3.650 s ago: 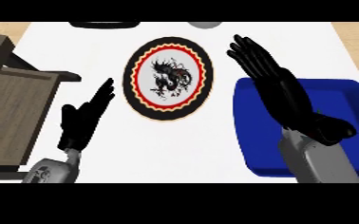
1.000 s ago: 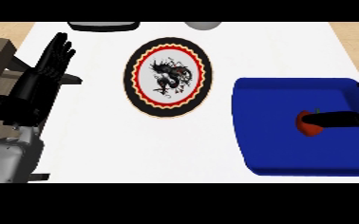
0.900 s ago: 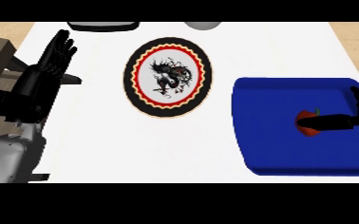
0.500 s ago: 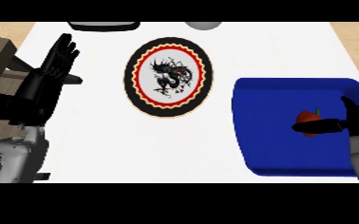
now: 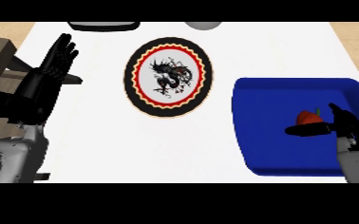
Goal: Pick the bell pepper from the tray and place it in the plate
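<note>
Head view: the small red bell pepper with a green stem [image 5: 309, 117] sits inside the deep blue rectangular tray [image 5: 280, 137], at about four o'clock on the white counter [image 5: 175, 147]. The robot's right hand [image 5: 324, 127] has its black fingers still open beside the pepper, one finger running across just below it and others at its right side, so the pepper shows only at the hand's ten o'clock. It is still resting on the tray floor.

The round plate with a black rim, red ring and dark dragon motif [image 5: 168, 77] lies well apart, toward ten o'clock from the pepper; the carry must go that way, and the right hand is far nearer than the left.

The left hand [image 5: 49, 78] rests at nine o'clock, fingers straight and holding nothing.

Against half a second ago, the right hand has moved left toward the pepper, still open; the left has barely shifted.
</note>
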